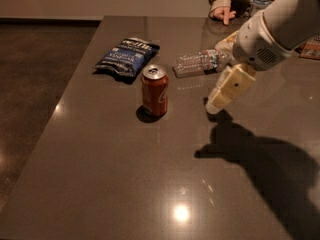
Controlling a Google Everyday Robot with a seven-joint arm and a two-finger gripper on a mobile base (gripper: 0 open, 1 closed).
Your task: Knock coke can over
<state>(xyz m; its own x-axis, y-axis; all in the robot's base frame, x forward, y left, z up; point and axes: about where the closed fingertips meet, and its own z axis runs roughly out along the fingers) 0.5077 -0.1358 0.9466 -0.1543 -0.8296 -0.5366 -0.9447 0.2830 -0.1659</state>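
The can [154,90] stands upright near the middle of the desk [100,184], a bag [127,56] and a bottle [200,61] lying behind it. The gripper [216,103] hangs low beside the can, apart from it, probably lined up for a sideways shove. The gripper is open.

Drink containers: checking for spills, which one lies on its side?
The clear water bottle; the coke can and far can stand upright. The claw hovers beside the coke can, apart.
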